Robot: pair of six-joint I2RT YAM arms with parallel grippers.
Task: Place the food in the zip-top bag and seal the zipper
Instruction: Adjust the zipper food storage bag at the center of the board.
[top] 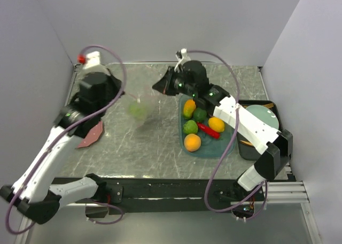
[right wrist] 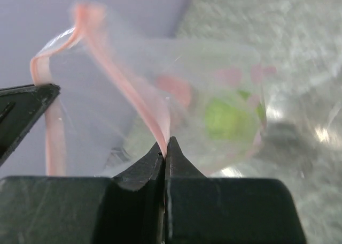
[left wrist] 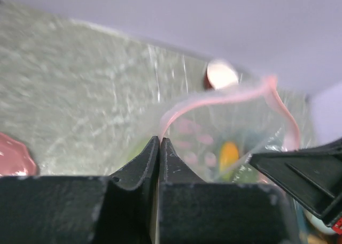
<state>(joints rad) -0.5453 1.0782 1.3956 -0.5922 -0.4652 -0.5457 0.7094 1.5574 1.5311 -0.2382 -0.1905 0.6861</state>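
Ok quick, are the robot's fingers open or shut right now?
Left gripper: shut on the zipper.
Right gripper: shut on the zipper too.

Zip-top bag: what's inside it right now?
One green food piece shows through the clear zip-top bag. Blur and creased plastic hide anything else in there. The rest of the food sits on the teal tray.

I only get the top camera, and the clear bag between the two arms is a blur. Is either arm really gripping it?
Observer: Yes. The left wrist view shows the left tool shut on the zipper, the pink strip.
Operator: And the other arm?
Observer: Its wrist view shows the right tool pinched shut on that strip too.
Operator: Is it sealed?
Observer: No. In the right wrist view the zip-top bag gapes, the strip's two sides apart.
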